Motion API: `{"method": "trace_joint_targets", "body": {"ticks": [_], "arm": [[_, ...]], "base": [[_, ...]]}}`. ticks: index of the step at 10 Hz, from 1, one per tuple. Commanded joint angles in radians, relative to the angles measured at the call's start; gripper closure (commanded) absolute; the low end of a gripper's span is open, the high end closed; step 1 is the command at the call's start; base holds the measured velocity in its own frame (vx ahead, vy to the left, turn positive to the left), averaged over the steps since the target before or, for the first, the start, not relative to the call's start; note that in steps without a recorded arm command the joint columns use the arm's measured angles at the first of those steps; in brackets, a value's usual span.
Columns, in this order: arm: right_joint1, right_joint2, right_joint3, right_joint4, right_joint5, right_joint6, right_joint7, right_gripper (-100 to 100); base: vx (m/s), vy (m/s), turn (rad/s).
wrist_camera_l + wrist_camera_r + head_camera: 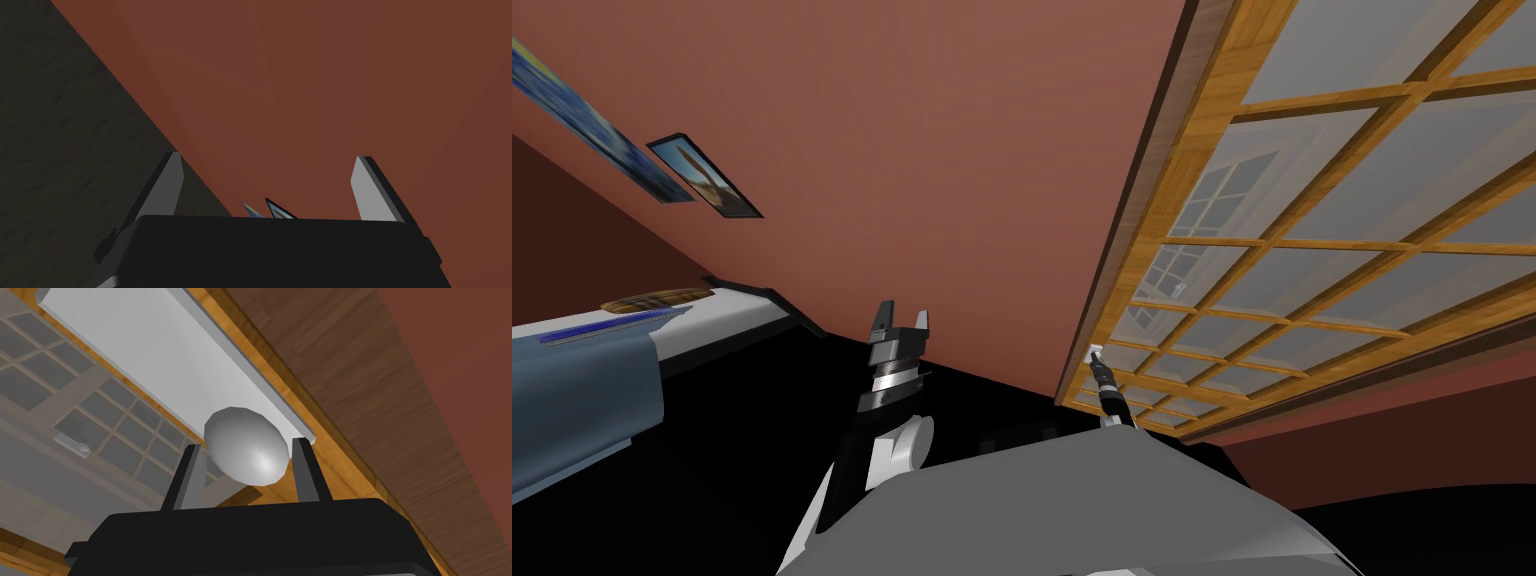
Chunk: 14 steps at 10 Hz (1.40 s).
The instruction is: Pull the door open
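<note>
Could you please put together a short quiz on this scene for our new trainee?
1. True or false: the left gripper stands open.
2. What is the right gripper shut on? A: a grey knob; B: a mug; C: a drawer handle.
3. Fill in: the knob sits on a ___ plate on the wooden door.
Key: 1 true; 2 A; 3 white.

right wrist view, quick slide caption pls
Right gripper shut on the grey door knob, white plate and wooden glazed door behind
</note>
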Motion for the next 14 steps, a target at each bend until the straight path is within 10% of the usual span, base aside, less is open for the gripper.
{"method": "trace_joint_targets", "body": {"ticks": [1,8,9,14], "arm": [[0.000,0.002,0.001,0.002,-0.001,0.001,-0.036,100],[-0.010,-0.001,0.006,0.013,-0.009,-0.002,-0.199,100],[0.009,-0.011,0.004,0.013,-0.002,-0.017,-0.156,-100],[0.065,-0.044,-0.003,0.013,0.018,-0.063,-0.036,-100]], "base": [[-0.023,-0.004,0.013],[-0.025,-0.002,0.017],[-0.004,0.036,-0.022],[0.010,0.073,-0.029]]}}
